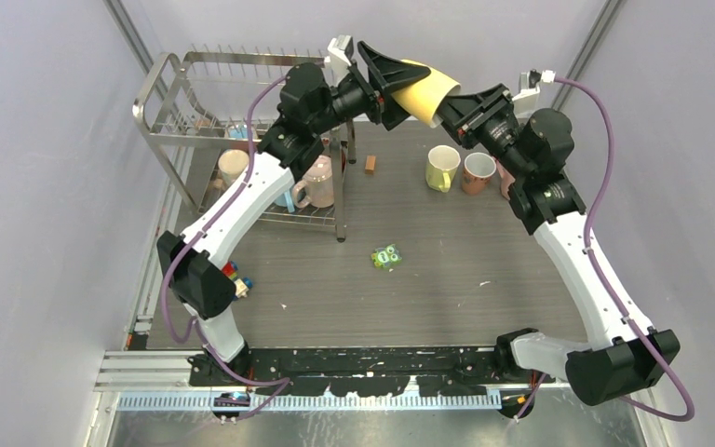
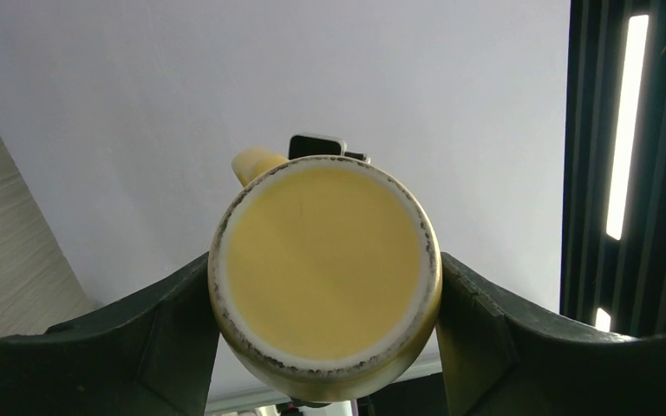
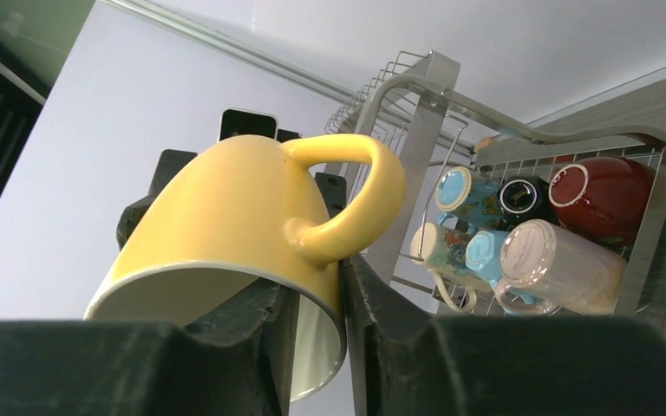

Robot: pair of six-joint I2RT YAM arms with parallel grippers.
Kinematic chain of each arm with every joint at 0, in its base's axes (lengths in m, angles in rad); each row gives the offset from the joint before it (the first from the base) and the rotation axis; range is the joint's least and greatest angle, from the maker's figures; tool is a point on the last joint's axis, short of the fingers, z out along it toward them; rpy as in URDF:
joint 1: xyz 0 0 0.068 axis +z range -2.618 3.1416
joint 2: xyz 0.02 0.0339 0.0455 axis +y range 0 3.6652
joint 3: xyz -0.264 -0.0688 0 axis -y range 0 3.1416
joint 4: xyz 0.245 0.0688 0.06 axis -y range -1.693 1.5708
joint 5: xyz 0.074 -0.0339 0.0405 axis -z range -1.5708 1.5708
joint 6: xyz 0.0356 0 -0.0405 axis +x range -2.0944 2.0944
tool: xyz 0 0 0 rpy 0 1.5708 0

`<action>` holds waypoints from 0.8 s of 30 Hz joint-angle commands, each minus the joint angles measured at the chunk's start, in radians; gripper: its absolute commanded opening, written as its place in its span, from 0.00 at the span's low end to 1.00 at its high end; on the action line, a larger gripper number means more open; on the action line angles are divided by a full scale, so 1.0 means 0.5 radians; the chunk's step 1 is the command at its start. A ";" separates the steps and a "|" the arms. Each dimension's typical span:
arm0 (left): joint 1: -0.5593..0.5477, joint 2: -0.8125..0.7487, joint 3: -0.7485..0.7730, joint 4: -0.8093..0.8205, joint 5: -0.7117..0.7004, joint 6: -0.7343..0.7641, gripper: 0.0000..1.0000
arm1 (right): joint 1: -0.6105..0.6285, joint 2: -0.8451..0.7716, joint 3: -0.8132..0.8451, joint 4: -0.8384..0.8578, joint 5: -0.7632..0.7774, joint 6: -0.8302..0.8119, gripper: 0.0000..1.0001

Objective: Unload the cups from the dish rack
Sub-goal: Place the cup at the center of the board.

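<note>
**Fingers point(image 2: 139, 347) of the left gripper point(image 2: 325, 364) flanking a yellow mug point(image 2: 325, 260) in a mid-air pass**

Seen from the left wrist, those two black fingers are pressing on the mug's body at nine and three o'clock. Its rough foot ring is facing the lens. The jaws are standing wide, yet they are clamping the mug. The handle point(image 2: 256, 163) is poking out at eleven o'clock, away from both fingers, which is probably leaving that side free for the other arm.

From the right wrist, the right gripper point(image 3: 319, 295) is sitting at six o'clock. Its fingers point(image 3: 260, 325) are straddling the mug's wall just under the handle, one seemingly inside the mouth and one outside. Whether they are squeezing it yet I cannot tell. The mug is lying tilted with its mouth towards the lens, so the thin wall is meeting the narrow jaws edge-on. At three o'clock the dish rack point(image 3: 416, 113) is holding several more cups point(image 3: 486, 251) on its lower tier, standing upside down.

From above, the yellow mug is hanging at twelve o'clock between the two grippers, above the table's far edge and well apart from the rack at ten o'clock. A lime mug point(image 1: 442, 168) and an orange mug point(image 1: 478, 172) are standing upright together at one o'clock on the right arm's side. By my judgement the pass is happening because the rack is lying within the left arm's reach and the set-down spot within the right's. The left jaws should be letting go only once the right grip is firm.
</note>
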State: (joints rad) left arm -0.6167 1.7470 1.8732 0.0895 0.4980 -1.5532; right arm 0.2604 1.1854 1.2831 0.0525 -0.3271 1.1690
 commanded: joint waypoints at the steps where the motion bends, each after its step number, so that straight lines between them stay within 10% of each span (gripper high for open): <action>1: -0.043 -0.150 0.000 0.363 0.029 -0.091 0.00 | 0.012 -0.001 -0.001 0.174 0.001 0.084 0.26; 9: -0.046 -0.161 -0.064 0.372 0.032 -0.092 0.07 | 0.012 0.024 -0.029 0.256 0.007 0.185 0.01; 24: -0.049 -0.243 0.005 -0.087 -0.055 0.313 0.93 | 0.012 -0.079 -0.041 0.275 0.180 0.243 0.01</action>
State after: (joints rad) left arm -0.6220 1.7035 1.8267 0.0360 0.4393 -1.5425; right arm 0.2722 1.1957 1.2449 0.1078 -0.3214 1.1858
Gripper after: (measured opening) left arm 0.884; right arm 0.132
